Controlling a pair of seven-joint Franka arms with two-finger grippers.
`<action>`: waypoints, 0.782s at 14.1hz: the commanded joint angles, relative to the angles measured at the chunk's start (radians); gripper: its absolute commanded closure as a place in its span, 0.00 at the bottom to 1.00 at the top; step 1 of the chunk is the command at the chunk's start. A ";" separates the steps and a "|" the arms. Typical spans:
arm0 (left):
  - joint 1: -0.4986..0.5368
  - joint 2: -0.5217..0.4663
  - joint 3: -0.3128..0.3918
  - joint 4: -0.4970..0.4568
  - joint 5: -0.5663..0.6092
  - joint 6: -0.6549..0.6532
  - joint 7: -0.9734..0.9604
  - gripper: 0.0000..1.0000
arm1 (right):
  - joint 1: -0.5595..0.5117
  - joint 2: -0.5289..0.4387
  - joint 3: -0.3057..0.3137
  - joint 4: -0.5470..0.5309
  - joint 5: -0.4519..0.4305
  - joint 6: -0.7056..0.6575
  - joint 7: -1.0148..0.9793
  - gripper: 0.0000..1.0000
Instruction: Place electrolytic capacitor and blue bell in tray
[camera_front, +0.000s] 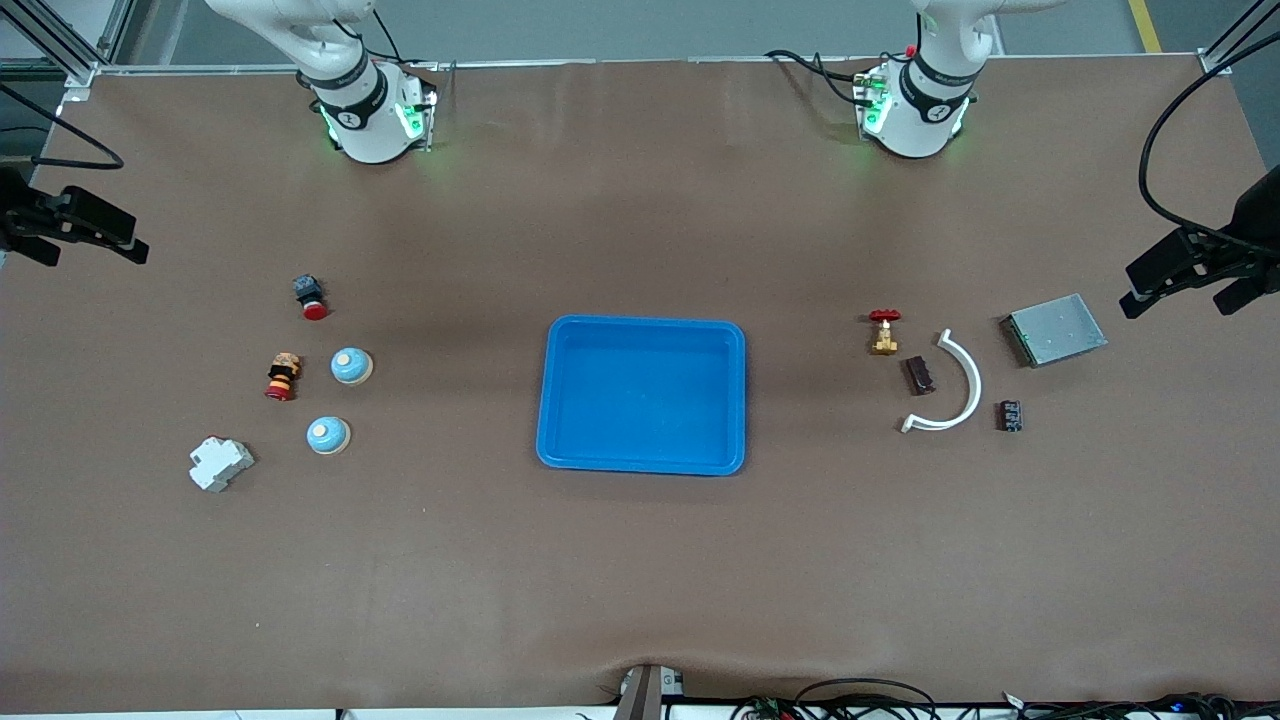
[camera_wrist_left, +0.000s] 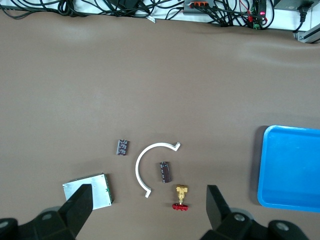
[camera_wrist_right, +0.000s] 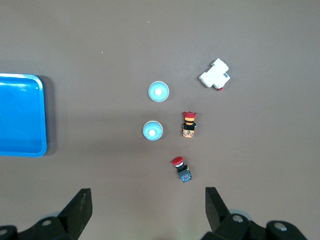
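Observation:
The blue tray (camera_front: 640, 395) lies empty mid-table, and its edge shows in both wrist views (camera_wrist_left: 292, 170) (camera_wrist_right: 20, 115). Two blue bells (camera_front: 352, 366) (camera_front: 328, 435) sit toward the right arm's end; the right wrist view shows them too (camera_wrist_right: 158, 92) (camera_wrist_right: 152, 130). Two dark capacitors (camera_front: 919, 375) (camera_front: 1012, 416) lie toward the left arm's end, also seen from the left wrist (camera_wrist_left: 165, 171) (camera_wrist_left: 122, 147). My left gripper (camera_wrist_left: 148, 195) hangs open high over the capacitors' area. My right gripper (camera_wrist_right: 148, 196) hangs open high over bare table beside the bells. Both hands show in the front view.
Near the capacitors lie a red-handled brass valve (camera_front: 884, 331), a white curved strip (camera_front: 950, 385) and a grey metal box (camera_front: 1054, 329). Near the bells are two red push buttons (camera_front: 310, 296) (camera_front: 283, 376) and a white breaker (camera_front: 220, 464). My black grippers (camera_front: 75, 225) (camera_front: 1200, 262) overhang both table ends.

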 joint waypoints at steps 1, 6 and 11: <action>-0.003 -0.001 0.006 0.003 -0.001 0.004 -0.010 0.00 | 0.005 -0.030 -0.001 -0.050 0.001 0.003 0.008 0.00; 0.014 0.090 0.010 0.005 0.023 0.030 -0.005 0.00 | 0.007 -0.125 0.001 -0.313 0.001 0.212 0.008 0.00; 0.011 0.191 0.007 0.000 0.086 0.034 0.004 0.00 | 0.009 -0.144 0.001 -0.527 0.001 0.409 0.008 0.00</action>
